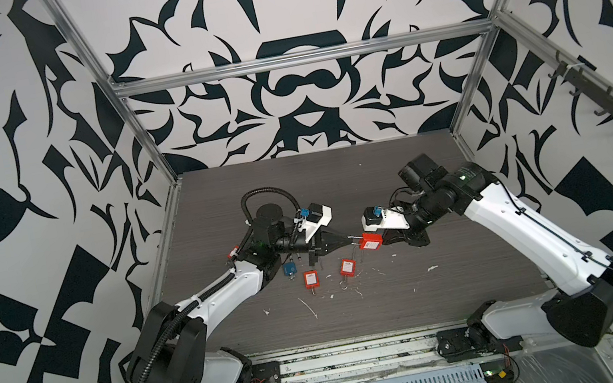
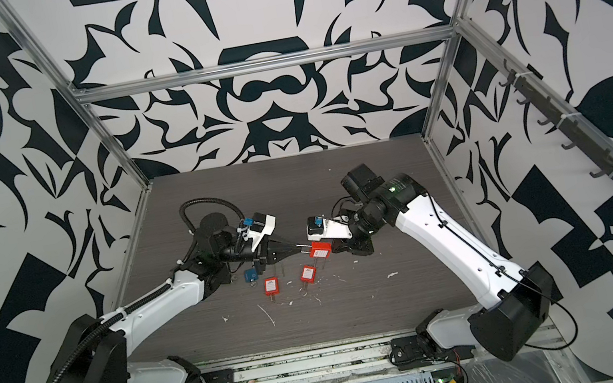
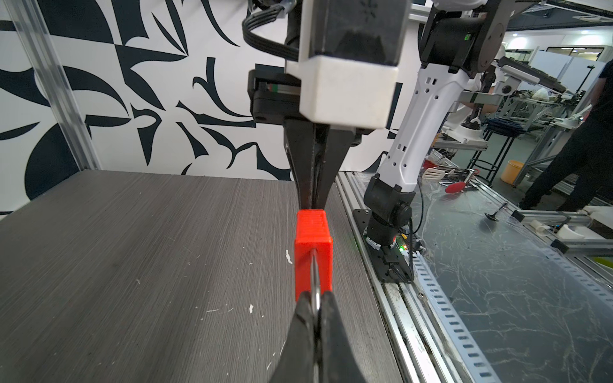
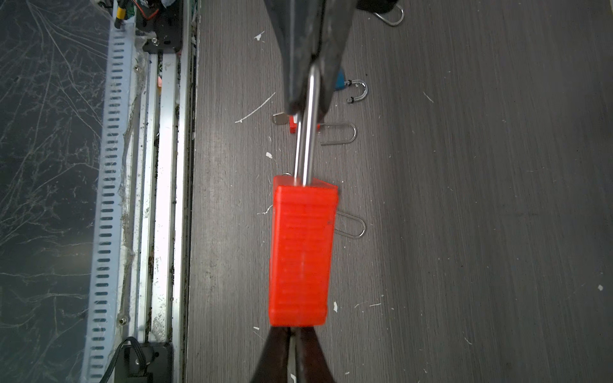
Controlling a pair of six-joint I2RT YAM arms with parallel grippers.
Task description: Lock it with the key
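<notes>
Padlock: red padlock [image 1: 371, 241] is held off the table between the two sets of jaws. It lies level, with its shackle [image 4: 310, 132] toward the left jaws and its bottom end toward the right jaws.
Left gripper: left gripper [image 3: 315, 308] has its jaws pressed together, pinching the bend of the shackle.
Right gripper: right gripper [image 4: 292, 331] has its jaws pressed together at the lock's bottom end. A thin pale strip shows between the fingers, too little to name as a key.
Left arm: left arm [image 1: 224, 288] rises from its base at the front edge and bends inward, its gripper pointing level toward the middle.
Right arm: right arm [image 1: 512, 225] bends inward too, but its gripper points steeply down at the lock.
Table: table [image 1: 379, 180] is dark grey wood grain, scattered with white flecks [image 1: 307, 306].
Room: black-and-white patterned walls [image 1: 301, 96] stand on three sides inside a metal frame [image 1: 299, 59]. A metal rail [image 1: 345, 357] along the front carries both arm bases.
Red padlocks: three in both top views. One is held, and a second red padlock [image 1: 310, 279] and a third red padlock [image 1: 347, 266] lie flat near the jaws, on the arm bases' side.
Blue padlock: one blue padlock [image 1: 289, 270], lying behind the left jaws, beside that arm.
Arms: two.
</notes>
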